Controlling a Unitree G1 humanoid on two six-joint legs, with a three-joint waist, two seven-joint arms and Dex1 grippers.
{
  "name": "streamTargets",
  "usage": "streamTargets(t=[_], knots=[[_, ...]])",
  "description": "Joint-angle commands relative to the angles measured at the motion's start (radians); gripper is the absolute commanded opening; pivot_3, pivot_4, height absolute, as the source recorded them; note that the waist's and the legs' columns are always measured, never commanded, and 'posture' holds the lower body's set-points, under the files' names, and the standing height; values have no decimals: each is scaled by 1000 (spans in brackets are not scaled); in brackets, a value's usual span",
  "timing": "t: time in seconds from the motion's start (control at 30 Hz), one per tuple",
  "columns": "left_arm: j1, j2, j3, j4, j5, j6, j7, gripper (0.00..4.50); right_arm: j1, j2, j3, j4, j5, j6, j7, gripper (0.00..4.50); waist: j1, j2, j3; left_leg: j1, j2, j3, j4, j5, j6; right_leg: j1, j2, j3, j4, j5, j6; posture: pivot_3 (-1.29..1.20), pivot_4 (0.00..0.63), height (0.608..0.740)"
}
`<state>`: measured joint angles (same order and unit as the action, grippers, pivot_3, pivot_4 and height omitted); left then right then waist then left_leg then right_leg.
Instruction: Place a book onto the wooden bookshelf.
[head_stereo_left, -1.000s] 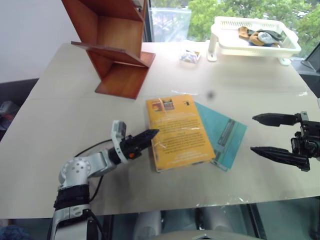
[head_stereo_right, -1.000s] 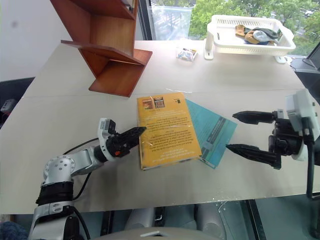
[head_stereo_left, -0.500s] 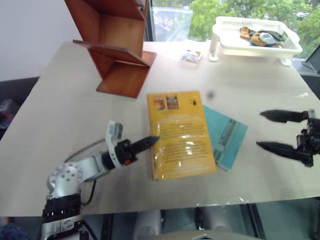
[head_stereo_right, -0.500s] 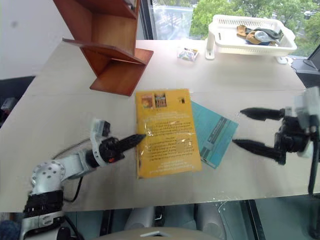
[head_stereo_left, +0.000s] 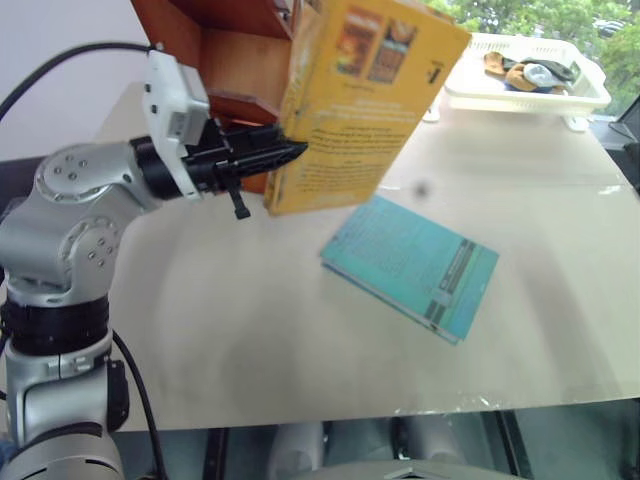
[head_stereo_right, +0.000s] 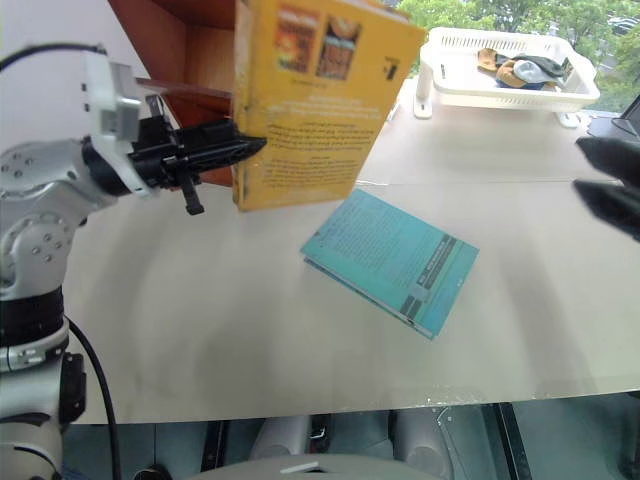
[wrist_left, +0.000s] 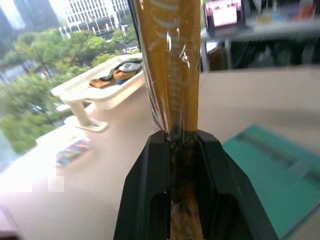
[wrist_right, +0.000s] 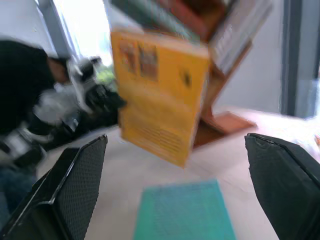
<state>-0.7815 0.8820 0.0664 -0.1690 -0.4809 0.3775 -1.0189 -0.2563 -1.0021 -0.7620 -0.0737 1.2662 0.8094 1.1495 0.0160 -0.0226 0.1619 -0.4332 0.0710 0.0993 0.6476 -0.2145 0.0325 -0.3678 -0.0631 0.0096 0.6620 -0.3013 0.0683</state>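
Observation:
The yellow-orange book, wrapped in glossy plastic, hangs upright above the table with its cover facing me. My left gripper is shut on its lower left edge, and both fingers clamp that edge in the left wrist view. Just behind the book stands the reddish-brown wooden bookshelf, whose right side the book covers. My right gripper hovers at the far right, open and holding nothing. Its wrist view shows two fingers spread wide toward the book and shelf.
A thin teal book lies flat on the table's middle, below the lifted book. At the back right stands a white plastic basket with several small items in it. A small packet lies near it.
My left gripper closed on the book's edge, then lifted it off the table and rolled it upright in front of the shelf. The right gripper rose and drew off to the right.

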Motion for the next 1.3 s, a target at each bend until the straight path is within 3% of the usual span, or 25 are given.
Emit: streamTargets(t=[0.03,0.3,0.6,0.83,1.13,1.3], knots=[[-100,16,-21,75,151,-247,-25,179,-9,10,-50,4,39,6,-4,4500,2,0,0,0,0,0,0,0,0,0,0,0,0,0,0,0,150,740],[-290,53,-84,327,399,-644,-56,179,0,34,-88,18,47,-6,6,4500,-3,1,0,-3,1,4,0,1,-1,-5,1,4,1,0,0,0,150,740],[-441,162,-177,706,617,-931,-95,179,19,79,-87,-15,66,-15,9,4500,-3,1,0,-3,2,7,0,1,-1,-7,2,6,3,0,1,0,150,740],[-620,162,-260,1040,787,-1074,-22,179,24,101,-76,-41,60,-31,-5,4500,-1,1,1,-10,2,5,3,1,-1,-12,2,4,3,0,1,0,150,740],[-721,129,-309,1231,864,-1129,18,179,19,105,-59,-45,54,-46,-7,4500,-2,1,1,-16,2,3,5,1,-2,-16,1,1,3,0,1,0,150,740],[-725,138,-321,1251,909,-1139,52,2577,11,101,-50,-37,55,-43,-2,4500,-3,1,1,-16,2,3,5,1,-2,-16,1,1,3,0,1,0,150,740]])
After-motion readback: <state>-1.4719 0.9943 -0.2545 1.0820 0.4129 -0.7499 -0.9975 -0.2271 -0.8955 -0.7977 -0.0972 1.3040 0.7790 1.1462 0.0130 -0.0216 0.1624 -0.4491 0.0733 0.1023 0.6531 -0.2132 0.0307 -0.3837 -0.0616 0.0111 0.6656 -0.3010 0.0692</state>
